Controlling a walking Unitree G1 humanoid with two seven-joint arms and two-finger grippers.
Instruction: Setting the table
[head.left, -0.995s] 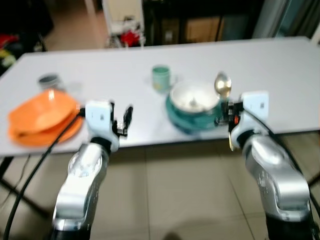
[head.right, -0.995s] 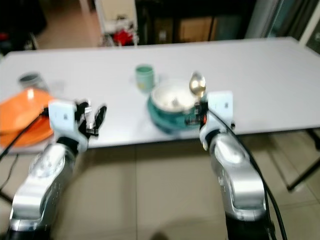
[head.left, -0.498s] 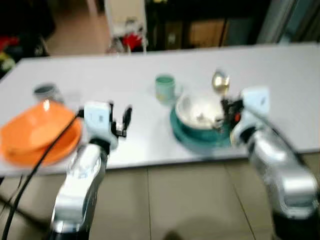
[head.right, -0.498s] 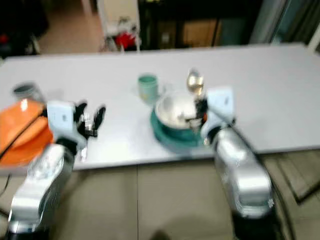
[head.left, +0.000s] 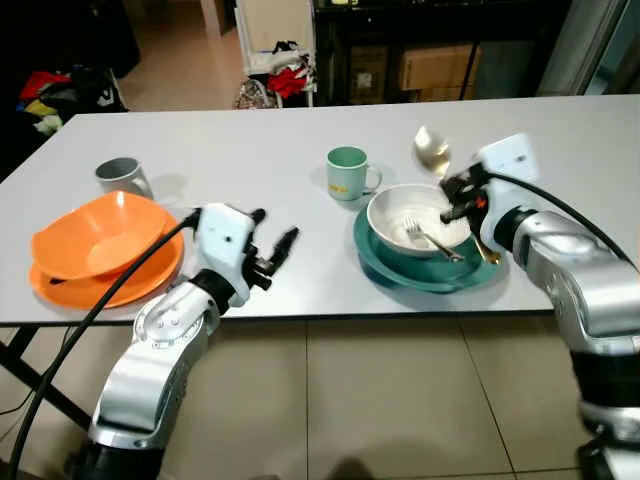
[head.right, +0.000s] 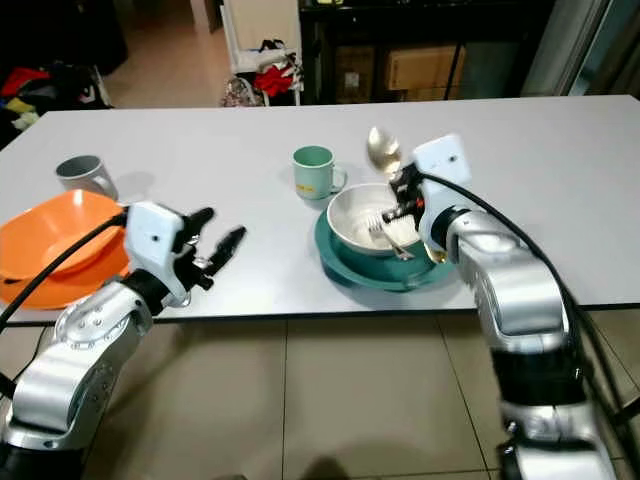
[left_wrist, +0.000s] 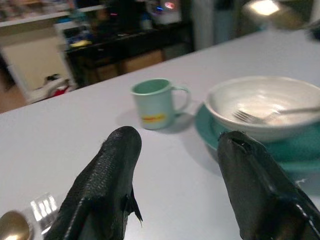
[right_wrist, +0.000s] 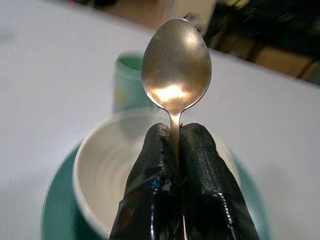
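Note:
A white bowl (head.left: 415, 212) with a fork (head.left: 428, 238) in it stands on a teal plate (head.left: 395, 265) at the table's near middle. A green mug (head.left: 347, 172) stands just behind it. My right gripper (head.left: 453, 196) is at the bowl's right rim, shut on a spoon (right_wrist: 176, 62). The spoon's bowl (head.left: 432, 150) points up and back. Left of the plate, over the table's front edge, my left gripper (head.left: 276, 244) is open and empty. Between its fingers (left_wrist: 107, 170) I see the mug (left_wrist: 157, 102) and the white bowl (left_wrist: 265, 100).
An orange bowl (head.left: 95, 232) on an orange plate sits at the left end of the table (head.left: 240, 140), with a grey mug (head.left: 120, 176) behind it. Dark shelves and a white stand with red things lie beyond the far edge. Tiled floor (head.left: 380, 400) lies below.
The camera has shifted and the blur has gone. My right gripper still holds the spoon beside the bowl. My left gripper stays open.

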